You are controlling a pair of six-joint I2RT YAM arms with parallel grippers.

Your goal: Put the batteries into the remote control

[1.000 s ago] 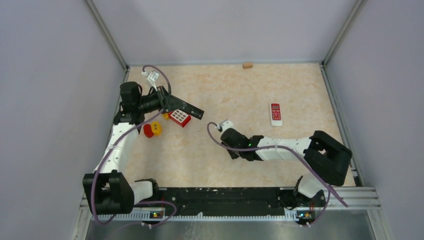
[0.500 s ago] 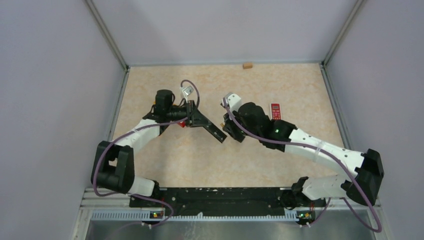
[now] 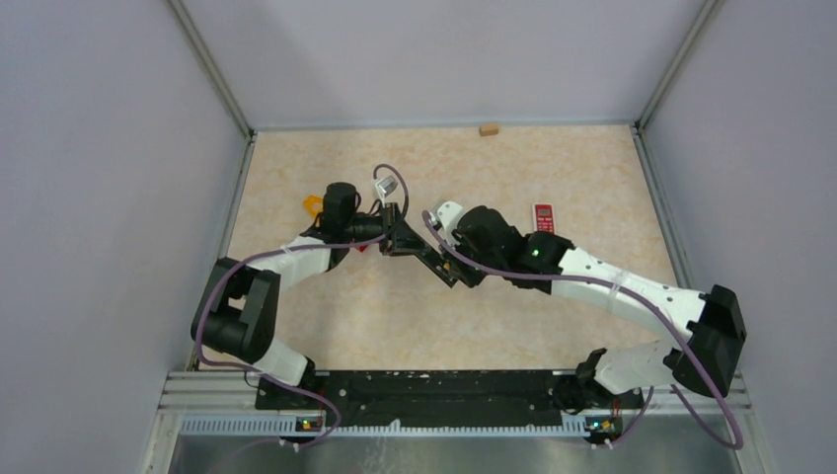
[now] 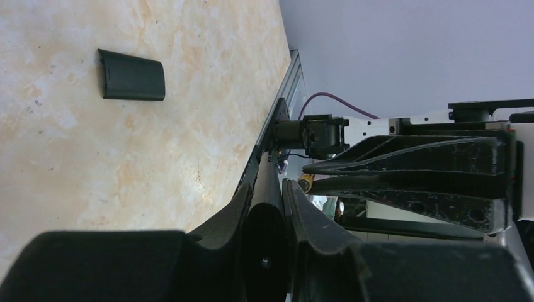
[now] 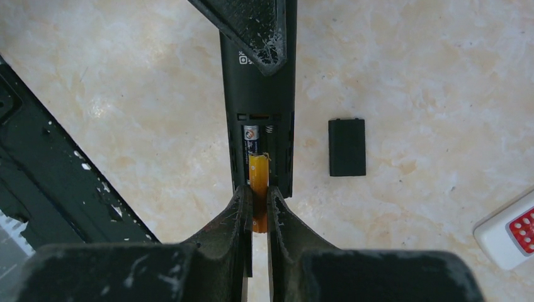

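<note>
Left gripper [image 4: 269, 189]: fingers clamped tight on the black remote [image 5: 255, 82], gripping it across 1 end with the open battery bay turned up.
Right gripper [image 5: 259, 192]: fingers nearly closed – pinching the yellow battery [image 5: 258, 170] by its lower half.
Yellow battery: its upper end lies in the remote's open bay, in line with the remote's length.
Second battery [image 5: 250, 139]: dark with a silver-grey band, already seated in the bay, just above the yellow 1.
Battery cover [image 5: 347, 147]: flat on the table [image 5: 409, 63], just right of the remote, apart from it.
White remote with red buttons [image 5: 511, 233]: on the table at the right wrist view's lower right edge.
Red remote [image 3: 544, 219]: on the table behind the right arm – partly hidden.
</note>
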